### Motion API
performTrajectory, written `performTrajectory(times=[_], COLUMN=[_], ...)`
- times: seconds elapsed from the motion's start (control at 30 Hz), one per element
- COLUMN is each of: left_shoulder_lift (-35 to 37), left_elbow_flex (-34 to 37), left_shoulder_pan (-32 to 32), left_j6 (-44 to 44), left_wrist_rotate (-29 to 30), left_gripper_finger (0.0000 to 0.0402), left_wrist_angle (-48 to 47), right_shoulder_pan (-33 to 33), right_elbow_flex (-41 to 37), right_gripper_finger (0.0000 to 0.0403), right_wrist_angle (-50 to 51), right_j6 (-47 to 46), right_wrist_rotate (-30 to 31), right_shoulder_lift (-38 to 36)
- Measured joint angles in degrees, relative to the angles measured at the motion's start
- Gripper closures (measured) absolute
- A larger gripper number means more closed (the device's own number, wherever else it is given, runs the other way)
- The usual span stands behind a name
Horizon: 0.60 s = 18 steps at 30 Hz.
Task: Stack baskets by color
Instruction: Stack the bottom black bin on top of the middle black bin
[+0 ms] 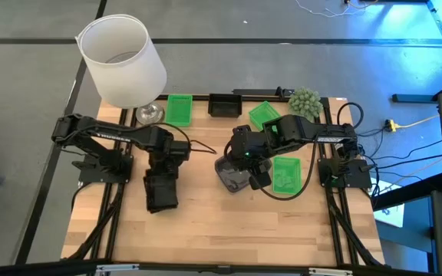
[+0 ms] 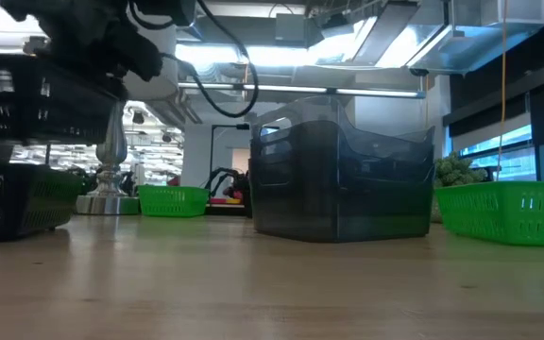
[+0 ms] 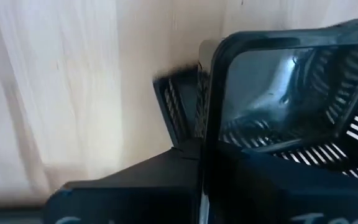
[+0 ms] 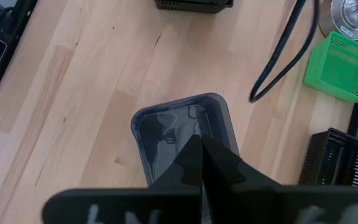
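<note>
Left tool [image 1: 162, 178] closed on black basket [image 1: 161, 192], held above tabletop [image 1: 206, 222]. Second black basket [image 1: 224, 105] lies at far edge. Right tool [image 4: 201, 144] closed, empty, above grey basket [image 4: 182, 134].

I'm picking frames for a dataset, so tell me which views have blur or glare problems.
Left wrist view: the black basket fills the right half of the frame close up, soft and smeared, with a bright sheen on its inside. Low view: the near black basket at the left edge is blurred, and ceiling lights glare behind the grey basket. High and right wrist views look crisp.
</note>
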<state>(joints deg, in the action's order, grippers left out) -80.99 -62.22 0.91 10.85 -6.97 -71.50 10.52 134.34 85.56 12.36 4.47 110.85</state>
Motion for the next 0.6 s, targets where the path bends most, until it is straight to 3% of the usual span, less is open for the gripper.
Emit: performTrajectory(times=[0.17, 0.6], left_shoulder_lift=[0.0, 0.0], left_elbow_flex=[0.2, 3.0], left_shoulder_pan=[1.6, 4.4], left_j6=[8.4, 13.8], left_wrist_rotate=[-3.0, 2.1], left_gripper_finger=[0.0401, 0.0401], left_wrist_angle=[0.1, 0.2], right_shoulder_pan=[0.0, 0.0], right_elbow_flex=[0.0, 0.0], right_gripper_finger=[0.0403, 0.0403], right_wrist_angle=[0.0, 0.0], right_j6=[0.2, 1.8], right_wrist_rotate=[0.0, 0.0], right_shoulder_lift=[0.0, 0.0])
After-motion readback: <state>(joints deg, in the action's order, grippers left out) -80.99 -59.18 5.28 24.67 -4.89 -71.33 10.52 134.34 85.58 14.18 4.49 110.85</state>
